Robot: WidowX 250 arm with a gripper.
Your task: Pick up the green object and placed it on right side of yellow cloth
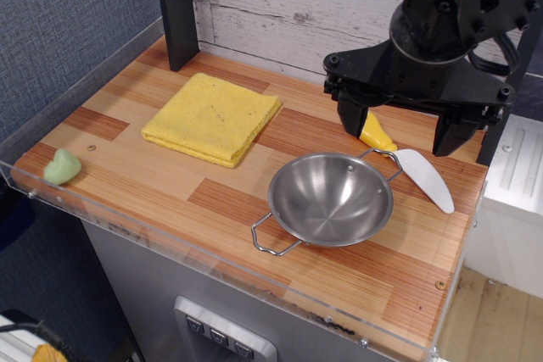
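Note:
The green object [62,167] is a small pale mint lump lying at the table's front left corner. The yellow cloth [213,118] lies folded and square on the wood at the back left. My gripper [399,130] hangs at the back right, a short way above the spatula, just behind the steel bowl. Its two black fingers [351,115] stand wide apart and hold nothing.
A steel bowl [331,200] with wire handles stands right of centre. A white spatula with a yellow handle [407,165] lies behind it. A black post [176,8] stands at the back left. A clear acrylic rim [212,252] edges the table.

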